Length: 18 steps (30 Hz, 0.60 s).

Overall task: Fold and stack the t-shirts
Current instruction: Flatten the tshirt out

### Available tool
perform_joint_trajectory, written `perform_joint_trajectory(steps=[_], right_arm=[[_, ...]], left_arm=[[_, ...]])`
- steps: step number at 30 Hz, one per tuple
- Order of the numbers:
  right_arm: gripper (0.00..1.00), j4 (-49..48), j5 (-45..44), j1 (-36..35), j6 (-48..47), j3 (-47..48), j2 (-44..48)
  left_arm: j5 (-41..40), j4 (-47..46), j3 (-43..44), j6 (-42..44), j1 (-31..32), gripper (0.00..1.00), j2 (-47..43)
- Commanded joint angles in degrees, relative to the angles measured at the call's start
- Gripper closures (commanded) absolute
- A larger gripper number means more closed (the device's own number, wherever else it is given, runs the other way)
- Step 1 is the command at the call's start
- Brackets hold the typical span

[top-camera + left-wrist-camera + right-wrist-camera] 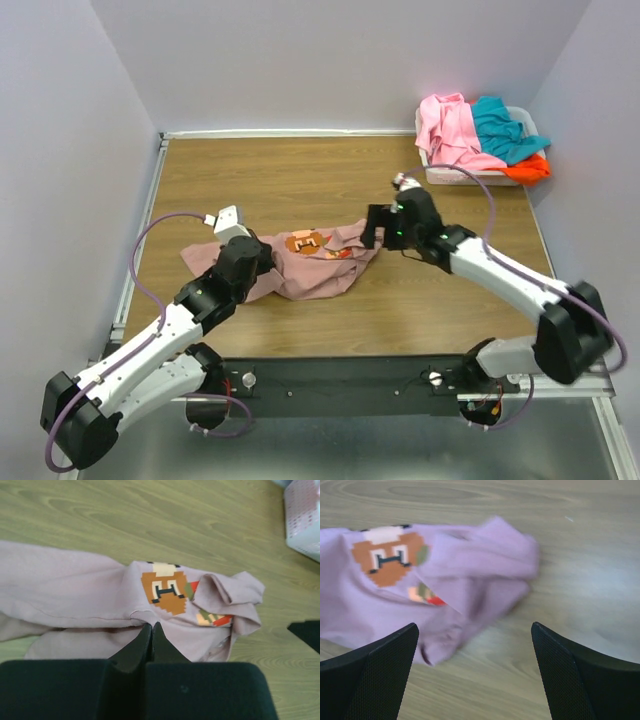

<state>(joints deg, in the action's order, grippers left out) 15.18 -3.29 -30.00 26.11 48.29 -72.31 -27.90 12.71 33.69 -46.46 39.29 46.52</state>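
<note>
The mauve tee (300,268) lies crumpled mid-bench (300,180), its print (306,242) face up; the right end is bunched into a fold. The left pincer (151,626) is together, tips at a seam on the tee's near edge; whether cloth is caught between them cannot be told. The right pincer (474,626) is wide apart, above the tee's bunched right end and the bare wood beside it. At the far right corner a white basket (470,177) holds a pink tee (450,130), a teal tee (500,130) and an orange tee (532,168), heaped and spilling over its rim.
</note>
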Motion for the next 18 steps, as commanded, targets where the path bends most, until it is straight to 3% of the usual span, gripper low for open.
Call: perform_joint_trajectory(steps=[1, 4, 9, 15, 18], right_arm=[[0.00, -2.52, -6.02, -7.51, -5.60, 10.92, -14.31], [0.00, -0.86, -6.03, -10.51, -12.29, 22.94, -24.87], [0.01, 2.48, -13.92, -11.49, -20.99, 32.19, -35.77], [0.05, 3.98, -7.70, -13.06, -34.96, 31.52, -38.52], [0.07, 3.98, -10.05, -13.42, -35.86, 30.81, -39.48]], left_arm=[[-3.91, 4.60, -0.03, -2.94, -0.53, 1.00, -0.12], [-4.00, 5.83, 0.06, -3.29, -0.79, 1.00, -0.29], [-3.30, 5.75, -0.82, -3.03, -0.88, 1.00, -2.04], [-3.56, 6.01, -1.70, -3.29, -0.97, 1.00, -3.72], [-3.74, 5.84, -1.79, -3.20, -1.06, 1.00, -4.07]])
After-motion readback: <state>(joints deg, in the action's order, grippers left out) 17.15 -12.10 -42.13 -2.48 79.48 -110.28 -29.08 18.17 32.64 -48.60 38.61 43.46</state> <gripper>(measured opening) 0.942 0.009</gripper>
